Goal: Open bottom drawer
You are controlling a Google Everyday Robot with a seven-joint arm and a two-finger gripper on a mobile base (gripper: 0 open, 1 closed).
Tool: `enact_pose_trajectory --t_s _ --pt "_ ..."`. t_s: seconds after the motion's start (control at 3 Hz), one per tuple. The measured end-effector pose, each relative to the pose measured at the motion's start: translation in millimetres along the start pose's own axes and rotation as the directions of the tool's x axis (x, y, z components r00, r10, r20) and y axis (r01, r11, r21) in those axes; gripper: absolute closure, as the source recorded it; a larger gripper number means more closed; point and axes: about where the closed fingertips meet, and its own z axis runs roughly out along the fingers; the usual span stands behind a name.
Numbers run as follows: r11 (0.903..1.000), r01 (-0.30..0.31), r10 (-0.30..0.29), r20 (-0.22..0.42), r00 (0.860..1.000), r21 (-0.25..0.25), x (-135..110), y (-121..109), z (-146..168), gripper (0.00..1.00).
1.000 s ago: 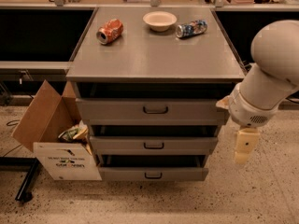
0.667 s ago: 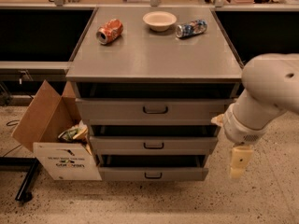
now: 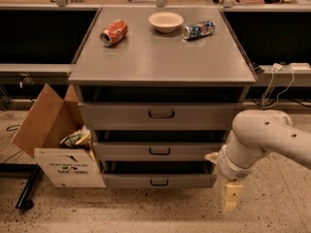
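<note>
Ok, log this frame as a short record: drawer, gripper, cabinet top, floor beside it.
bottom drawer: lowest of three; nothing touches its handle
gripper: pointing down, low at the drawer's right end, clear of the handle
cabinet top: red can lying at left, bowl at back centre, blue can lying at right
floor, left of the cabinet: open cardboard box with litter inside
</note>
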Motion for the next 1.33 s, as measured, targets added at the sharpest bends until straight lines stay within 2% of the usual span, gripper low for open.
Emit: enact_pose_trajectory --t_s 0.33,0.67,1.0,1.33 --pt "0.996 -0.006 0.008 0.025 1.0 -0.089 -1 0 51 0.0" --pt "0.996 -0.005 0.008 0.025 1.0 -0.089 -1 0 51 0.0" --pt "0.9934 0.033 -0.034 -0.007 0.999 -0.11 13 -5 78 0.0" --pt "0.9876 0.078 -0.087 -0.058 0.995 -0.136 38 -18 127 0.0"
